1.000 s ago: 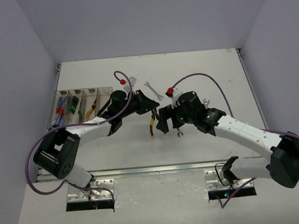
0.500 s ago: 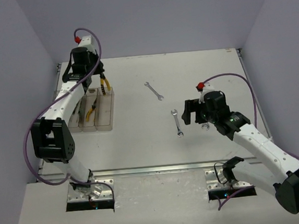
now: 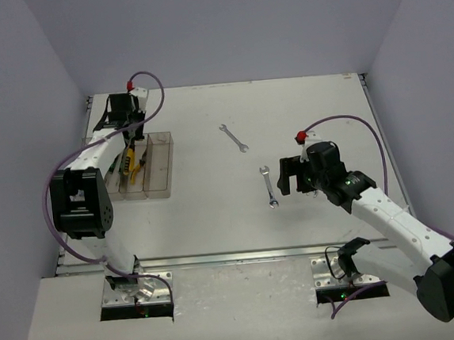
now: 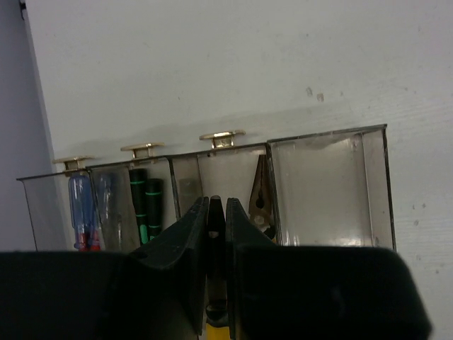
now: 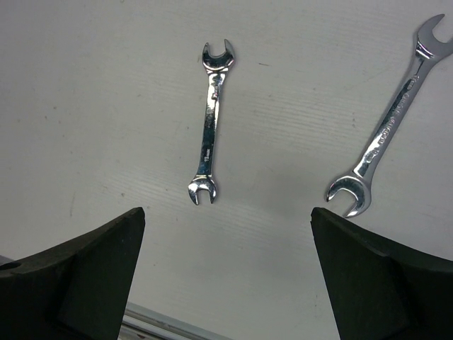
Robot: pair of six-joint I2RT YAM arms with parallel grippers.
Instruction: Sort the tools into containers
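The left wrist view alone shows what sits in the row of clear bins (image 4: 327,137). Counting from the left, the first bin holds blue-handled screwdrivers (image 4: 80,205), the second holds green-and-black screwdrivers (image 4: 145,202), and the third holds a pair of stored pliers (image 4: 260,202) leaning on its right wall. In that view the left gripper (image 4: 216,204) is clamped on a thin dark strip, with a bit of yellow handle at the bottom edge. The top view shows what it grips: the yellow-handled pliers (image 3: 131,162) hang from the left gripper (image 3: 131,142) over the bins (image 3: 163,166), near the row's middle. Which compartment lies beneath them cannot be told. The arm hides the leftmost bins from above. The right wrist view shows the right gripper (image 5: 226,216) with its fingers spread wide and nothing between them. It sits above the bare table (image 5: 85,85), with a small wrench (image 5: 209,127) lying ahead of the gap and a second wrench (image 5: 389,120) off to the right, tilted. From above, the small wrench (image 3: 269,186) lies just beside the right gripper (image 3: 286,177), not touching it. A third wrench (image 3: 234,137) lies farther up the table, well apart from the bins.
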